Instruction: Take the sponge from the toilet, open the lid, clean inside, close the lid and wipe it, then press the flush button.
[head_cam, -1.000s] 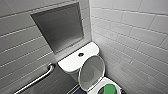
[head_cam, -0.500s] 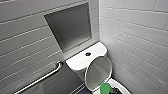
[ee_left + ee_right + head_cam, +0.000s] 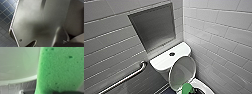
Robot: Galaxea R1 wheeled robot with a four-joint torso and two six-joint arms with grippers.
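The bottom edge of the head view cuts off the sponge (image 3: 187,88). The toilet (image 3: 164,61) loses most of its bowl there too. The grab bar (image 3: 124,78) runs off the corner. In the right wrist view, a dark blur (image 3: 60,92) under the sponge is too fuzzy to tell. The left wrist view is blurry.
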